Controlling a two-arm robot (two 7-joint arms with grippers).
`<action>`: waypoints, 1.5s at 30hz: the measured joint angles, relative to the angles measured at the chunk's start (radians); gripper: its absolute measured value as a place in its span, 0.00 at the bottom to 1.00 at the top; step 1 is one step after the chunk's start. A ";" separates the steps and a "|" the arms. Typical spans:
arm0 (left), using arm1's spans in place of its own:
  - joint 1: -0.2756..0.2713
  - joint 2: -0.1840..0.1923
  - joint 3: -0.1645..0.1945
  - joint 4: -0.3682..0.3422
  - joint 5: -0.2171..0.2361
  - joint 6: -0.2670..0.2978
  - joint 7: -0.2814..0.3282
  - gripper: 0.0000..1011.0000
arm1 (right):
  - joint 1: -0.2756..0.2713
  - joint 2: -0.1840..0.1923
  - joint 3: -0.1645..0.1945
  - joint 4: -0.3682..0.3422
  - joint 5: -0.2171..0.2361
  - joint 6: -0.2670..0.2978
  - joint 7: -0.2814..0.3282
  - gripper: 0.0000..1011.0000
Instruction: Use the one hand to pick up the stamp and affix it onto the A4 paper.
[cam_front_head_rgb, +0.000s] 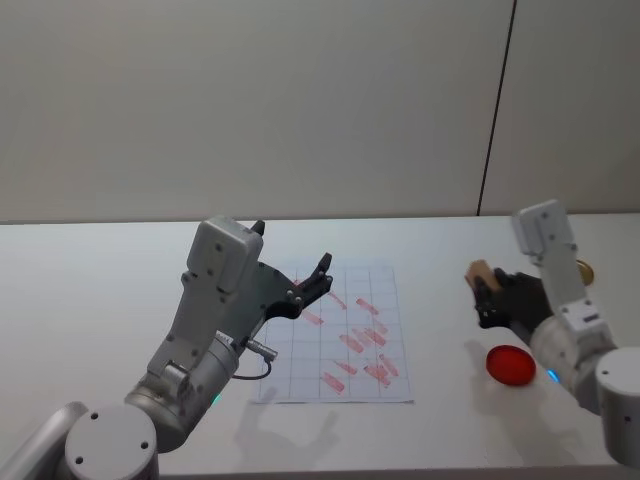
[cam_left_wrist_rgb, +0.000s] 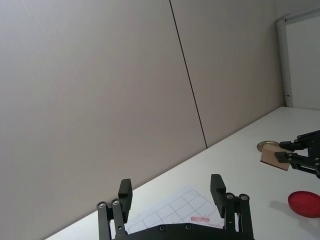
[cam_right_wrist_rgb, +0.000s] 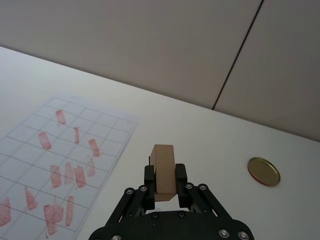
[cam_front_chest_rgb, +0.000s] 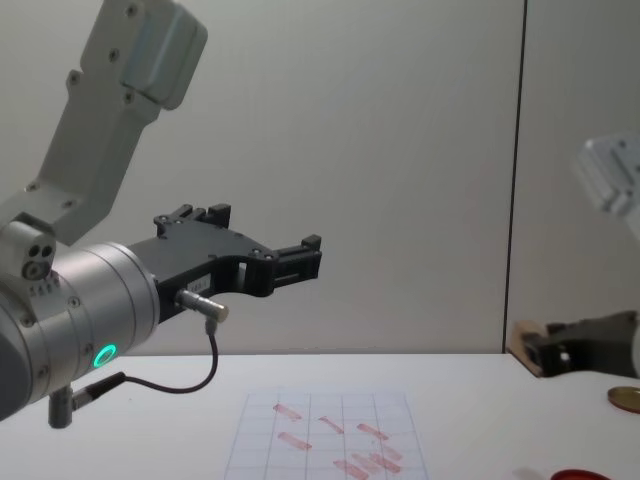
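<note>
Right claw: the right gripper (cam_front_head_rgb: 488, 297) is clamped on the stamp (cam_front_head_rgb: 478, 273), one finger on each side of the block, so the pickup looks done imo.
Stamp: up off the table (cam_front_head_rgb: 100, 300), out to the right of the paper (cam_front_head_rgb: 295, 375), not over it.
Left claw: the left gripper (cam_front_head_rgb: 318, 278) hovers above the paper's left part with its fingers spread and nothing in them. Looks parked to me.
Paper: flat on the table, gridded, with a bunch of red marks in the middle and lower right squares. There are bare squares at the lower left.
Done: grab and lift.
Left to do: carry the stamp leftward over the paper, set it down flat on a square, press, pull off. Roughly halfway, my guess.
Head view extra: the whole layout, plus a red disc (cam_front_head_rgb: 511, 365) on the table near the right arm and a gold disc (cam_front_head_rgb: 585, 270) peeking out beside it.
Right wrist extra: the grip up close, with the stamp sticking out past the fingertips and the paper well off to one side.
Chest extra: the height. The stamp hangs clear above the tabletop, which the head view doesn't really give you.
Can't tell: whether the stamp's face is inked.
</note>
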 joint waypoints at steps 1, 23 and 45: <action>0.000 0.000 0.000 0.000 0.000 0.000 0.000 0.98 | 0.004 -0.006 -0.006 -0.001 -0.004 -0.003 0.007 0.24; 0.000 0.000 0.000 0.000 0.000 0.000 0.000 0.98 | 0.140 -0.117 -0.076 0.225 -0.098 -0.044 -0.005 0.24; 0.000 0.000 0.000 0.000 0.000 0.000 0.000 0.98 | 0.265 -0.196 -0.103 0.514 -0.104 -0.082 -0.026 0.24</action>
